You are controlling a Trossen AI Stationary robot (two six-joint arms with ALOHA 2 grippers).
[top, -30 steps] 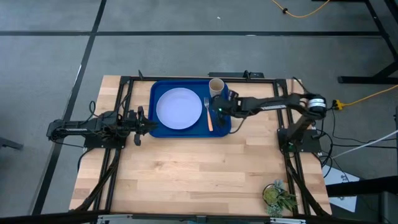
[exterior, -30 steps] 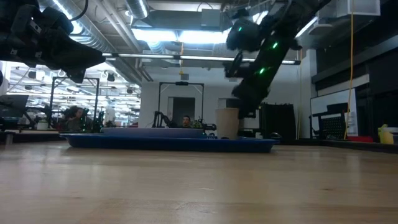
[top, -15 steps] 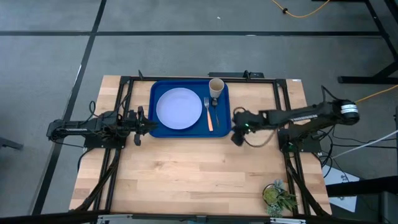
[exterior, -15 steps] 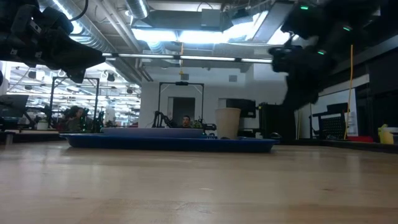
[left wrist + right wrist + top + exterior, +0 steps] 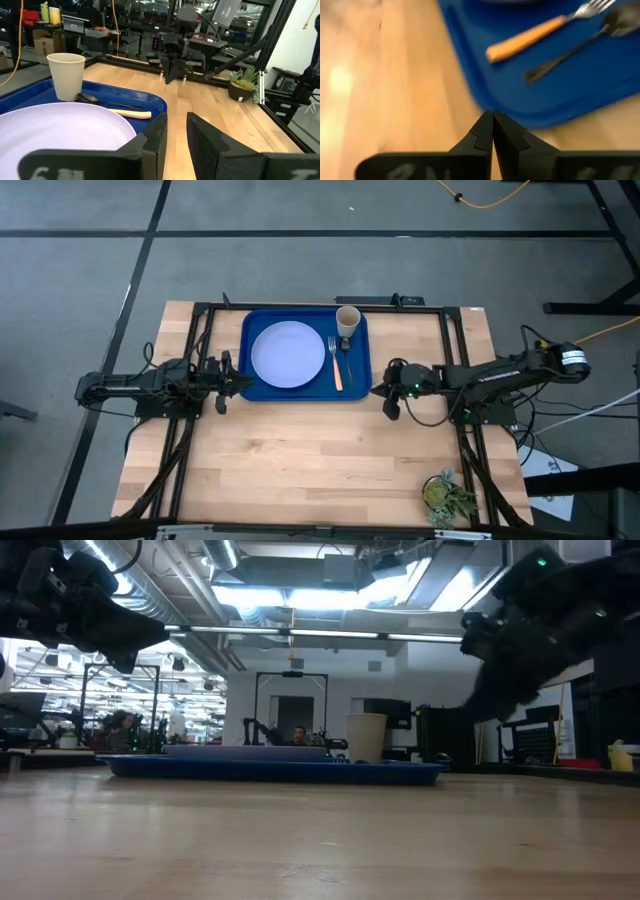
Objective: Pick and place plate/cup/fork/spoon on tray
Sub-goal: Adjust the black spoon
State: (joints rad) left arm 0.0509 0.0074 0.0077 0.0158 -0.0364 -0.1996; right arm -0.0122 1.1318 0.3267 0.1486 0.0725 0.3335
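Plate (image 5: 286,354), cup (image 5: 347,319), fork (image 5: 335,364) and spoon (image 5: 347,361) all lie on the tray (image 5: 252,385). Our right pincer (image 5: 390,392), pressed together and empty, hangs beside it; we should withdraw high, clear of the rim. Left pincer (image 5: 228,380), slightly spread, waits opposite.

In the low view the tray (image 5: 270,769) shows only its near rim, so the fork and spoon on it stay hidden. The right wrist view is blurred, but it shows the fork (image 5: 545,30) tines and the spoon (image 5: 580,42) bowl.
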